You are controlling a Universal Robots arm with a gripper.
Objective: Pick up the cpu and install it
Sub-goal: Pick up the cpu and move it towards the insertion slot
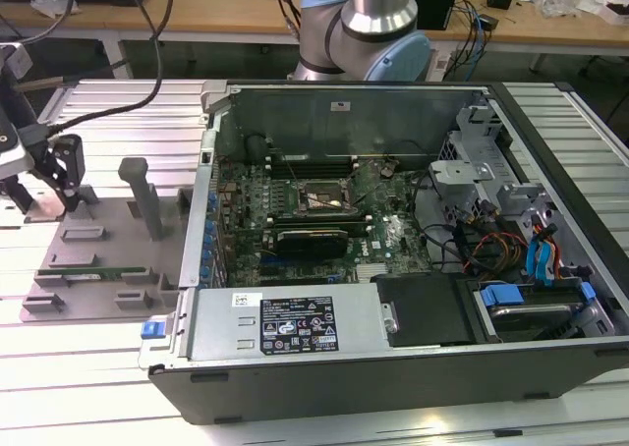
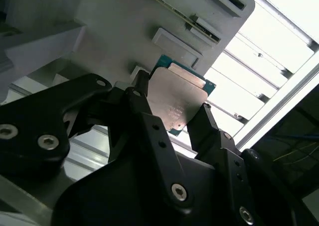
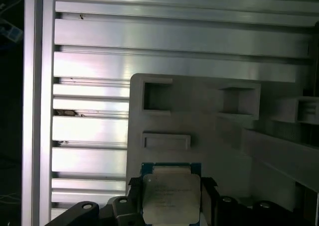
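— Where's the small flat silvery-grey square cpu (image 3: 171,198)?
— Your black two-fingered gripper (image 2: 173,97) pinches its edges, at the grey plastic fixture tray (image 3: 199,126). The grip looks thin: a jolt could tilt or drop it.

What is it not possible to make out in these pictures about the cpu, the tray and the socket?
- The cpu: one edge is cut off by the picture border in the first wrist view; its underside faces away in both wrist views.
- Whether the cpu touches the grey tray: jaws of the gripper hide the gap.
- The socket, exterior view: too small to tell if it is open.
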